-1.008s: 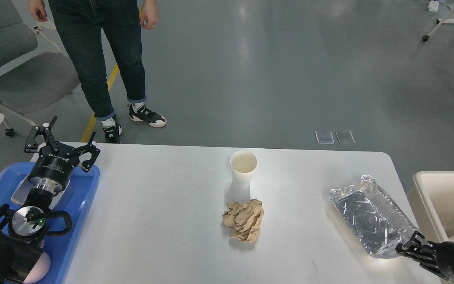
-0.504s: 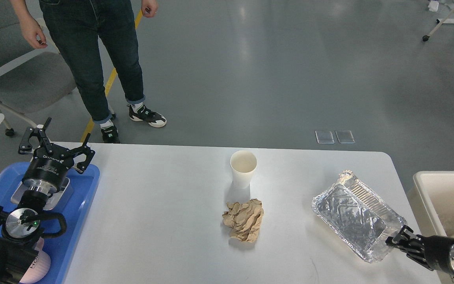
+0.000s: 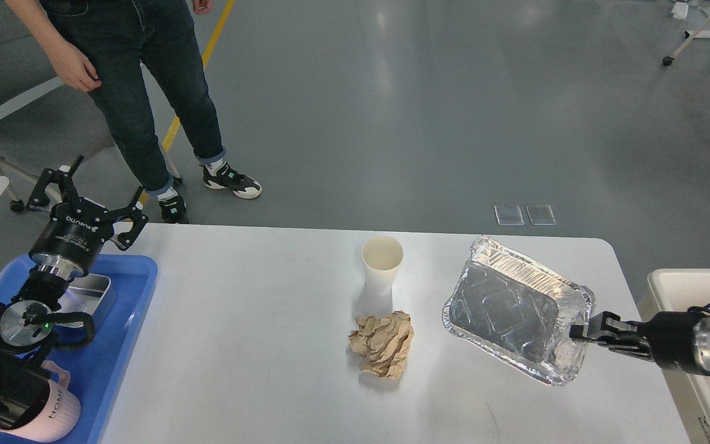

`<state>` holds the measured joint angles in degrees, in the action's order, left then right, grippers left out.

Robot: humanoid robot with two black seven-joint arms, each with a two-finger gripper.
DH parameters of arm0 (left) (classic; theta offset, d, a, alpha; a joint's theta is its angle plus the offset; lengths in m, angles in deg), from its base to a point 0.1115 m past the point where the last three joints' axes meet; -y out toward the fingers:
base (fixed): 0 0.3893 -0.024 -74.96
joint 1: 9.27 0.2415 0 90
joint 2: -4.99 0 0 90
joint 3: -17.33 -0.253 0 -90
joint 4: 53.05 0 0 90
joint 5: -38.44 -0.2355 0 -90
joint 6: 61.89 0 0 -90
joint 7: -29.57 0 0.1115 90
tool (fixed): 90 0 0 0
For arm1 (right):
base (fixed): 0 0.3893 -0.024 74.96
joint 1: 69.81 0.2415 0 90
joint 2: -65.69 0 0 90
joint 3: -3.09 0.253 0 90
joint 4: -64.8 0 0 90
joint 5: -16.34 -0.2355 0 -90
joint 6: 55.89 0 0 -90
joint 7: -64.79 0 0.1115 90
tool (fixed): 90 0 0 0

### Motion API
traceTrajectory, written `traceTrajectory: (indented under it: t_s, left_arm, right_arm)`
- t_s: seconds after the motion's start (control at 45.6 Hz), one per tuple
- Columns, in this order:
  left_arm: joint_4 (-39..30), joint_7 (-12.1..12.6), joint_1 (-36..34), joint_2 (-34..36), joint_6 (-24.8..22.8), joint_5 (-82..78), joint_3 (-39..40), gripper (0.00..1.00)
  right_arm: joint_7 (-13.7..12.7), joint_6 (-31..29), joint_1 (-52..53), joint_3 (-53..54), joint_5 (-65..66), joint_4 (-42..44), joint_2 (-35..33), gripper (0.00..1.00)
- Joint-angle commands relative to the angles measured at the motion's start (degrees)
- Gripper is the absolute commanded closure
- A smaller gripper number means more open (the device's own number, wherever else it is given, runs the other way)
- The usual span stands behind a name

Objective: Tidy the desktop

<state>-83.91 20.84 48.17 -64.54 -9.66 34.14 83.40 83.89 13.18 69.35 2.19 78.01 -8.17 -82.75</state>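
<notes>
The right gripper (image 3: 579, 331) pinches the near rim of the foil tray (image 3: 512, 306), tilted above the desktop (image 3: 256, 345); thin foil, light but likely to buckle, so hold the rolled rim. Left of the tray sit a crumpled paper (image 3: 382, 343) and a paper cup (image 3: 381, 264). Far left, the left gripper (image 3: 87, 197) spreads wide, empty. Contact under the tray is hidden.

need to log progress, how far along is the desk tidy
Well along. Done: a pink mug and a metal container sit in the blue tray. In hand: the right gripper pinches the foil tray by its rim, tilted. Left: the paper cup and crumpled brown paper remain on the desktop. The left gripper is open, empty.
</notes>
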Motion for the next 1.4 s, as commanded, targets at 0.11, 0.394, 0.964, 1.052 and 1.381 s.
traceTrajectory:
  t_s: [0.11,0.394,0.964,1.052,1.381]
  left_arm:
    - [0.0,0.0,-2.9,0.3,0.0,-6.7,0.0,0.02]
    - [0.0,-0.1,-5.5,1.2,0.7,-19.3,0.0,0.02]
    - [-22.0,-1.7,2.3,5.0,8.7,-30.6,-7.9,0.02]
    - [-34.1,-0.2,5.7,11.9,14.3,-33.7,-13.8,0.02]
    - [-59.8,13.9,12.0,47.3,15.5,-30.0,-22.0,0.02]
  right_arm:
    - [-0.2,-7.0,5.3,-0.2,3.6,-0.9,1.1,1.00]
    - [-0.5,-10.1,6.9,-0.4,3.8,-1.3,7.0,1.00]
    - [-0.7,-9.4,8.0,-0.9,2.9,0.0,9.7,1.00]
    - [-0.7,-9.5,9.0,-0.8,2.3,-0.1,9.0,1.00]
    - [-0.8,-9.3,11.7,-0.5,-0.1,0.0,9.1,1.00]
